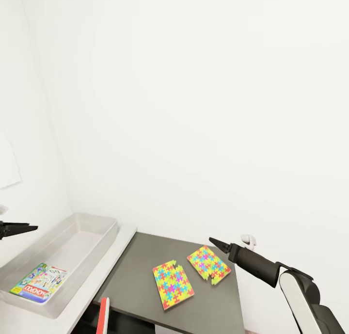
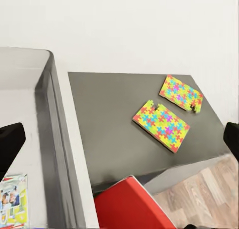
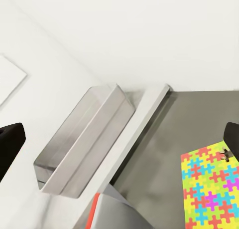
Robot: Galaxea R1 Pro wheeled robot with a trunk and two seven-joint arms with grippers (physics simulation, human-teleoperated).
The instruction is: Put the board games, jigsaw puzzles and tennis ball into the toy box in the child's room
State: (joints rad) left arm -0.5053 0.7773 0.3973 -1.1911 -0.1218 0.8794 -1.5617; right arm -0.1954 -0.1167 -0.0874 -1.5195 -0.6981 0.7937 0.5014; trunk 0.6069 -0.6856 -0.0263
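So what we've got here is a dark grey table [image 1: 135, 271] pushed up against a plain white wall [image 1: 194, 106], and its top is matte. Right along its left edge runs a white ledge [image 1: 99, 276], touching it, about the same height as far as we can tell. A red thing [image 2: 129, 204] with a pale edge pokes out at the table's near side, low down. Might be a chair, we honestly can't tell. Light wood floor [image 2: 209, 184] shows below the table's front corner. There's a flat white sheet [image 1: 9, 164] on the left wall, and a small white blob [image 1: 247, 238] at the wall past the table's right end.
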